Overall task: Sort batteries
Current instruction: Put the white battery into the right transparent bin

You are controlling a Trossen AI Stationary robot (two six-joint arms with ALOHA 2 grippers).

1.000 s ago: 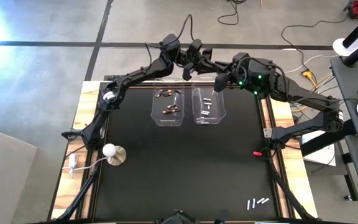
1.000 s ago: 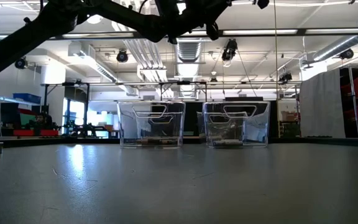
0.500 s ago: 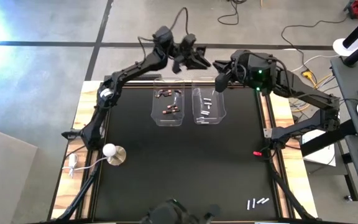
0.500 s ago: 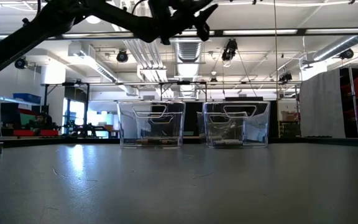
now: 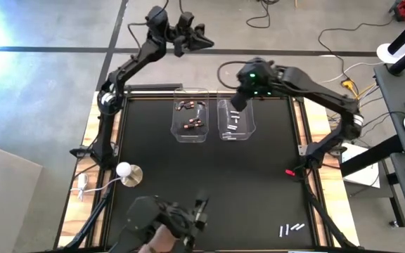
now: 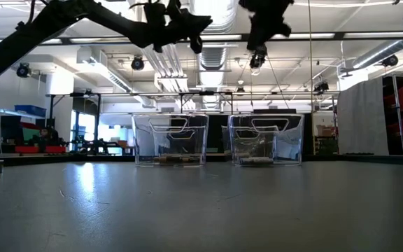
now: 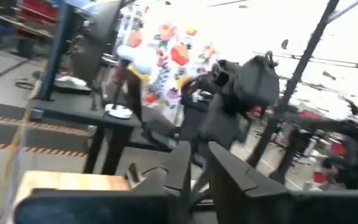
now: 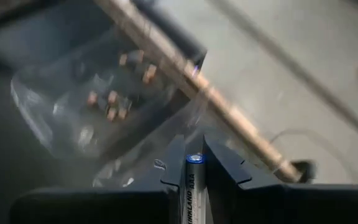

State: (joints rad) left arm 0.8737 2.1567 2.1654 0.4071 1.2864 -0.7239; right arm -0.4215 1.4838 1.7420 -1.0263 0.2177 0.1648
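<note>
Two clear bins stand at the table's far middle. The left bin (image 5: 190, 121) holds dark, copper-tinted batteries (image 8: 114, 96); the right bin (image 5: 236, 121) holds silvery ones. My right gripper (image 5: 235, 107) hangs above the right bin's far rim, tipped down and shut on a battery (image 8: 193, 183). My left gripper (image 5: 204, 42) is high beyond the table's far edge, its fingers (image 7: 179, 168) a narrow gap apart with nothing between them. Four loose batteries (image 5: 292, 228) lie flat near the front right corner. My right gripper pinches the battery's sides (image 8: 192, 186) between its two fingers. The battery lies along the fingers, its silvery end (image 8: 194, 158) at the fingertips. The fingers slant down from the far right. The battery is lifted clear above the right bin (image 8: 142, 168).
A small red object (image 5: 291, 173) lies by the right edge. A white round-based knob (image 5: 126, 172) stands at the left. A person's hand with a dark thing (image 5: 164, 223) reaches over the near edge.
My left gripper has swung away from my right gripper, up and toward the far left beyond the table; its fingers spread, then drew nearer together. My right gripper has tipped downward over the right bin's far rim, still shut. A hand with a dark thing has come in at the near edge.
</note>
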